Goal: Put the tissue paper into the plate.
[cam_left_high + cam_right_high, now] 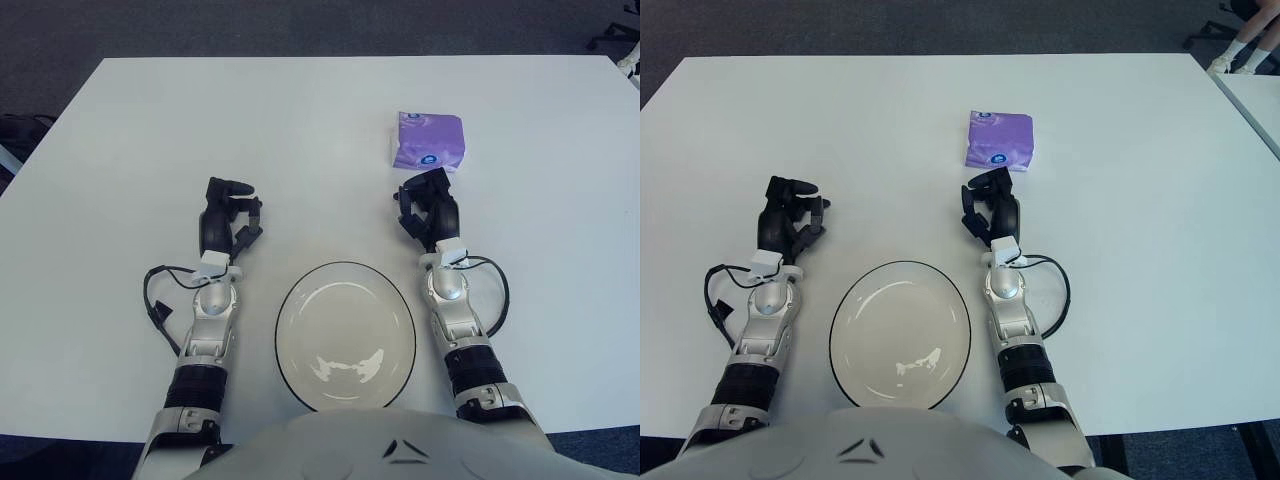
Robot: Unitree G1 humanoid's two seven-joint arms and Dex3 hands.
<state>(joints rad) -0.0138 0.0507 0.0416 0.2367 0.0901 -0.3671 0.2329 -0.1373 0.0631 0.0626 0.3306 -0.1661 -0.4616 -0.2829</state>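
I see the purple tissue paper pack [428, 141] lying on the white desk [120, 150], beyond the plate [345, 335] and to its right. My right robot hand [428, 208] sits just short of the pack — fingers loosely curled, holding nothing. The left robot hand [228, 215] shows left of the plate, likewise empty.

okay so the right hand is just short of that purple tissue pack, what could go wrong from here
1. The right hand sits just short of the purple tissue pack, holding nothing; reaching forward may push the pack away across the smooth white table rather than grasp it.
2. The soft pack may slip from a three-finger grip on the way back.
3. The plate lies beside the right forearm, which could nudge it. The left hand shows left of the plate.
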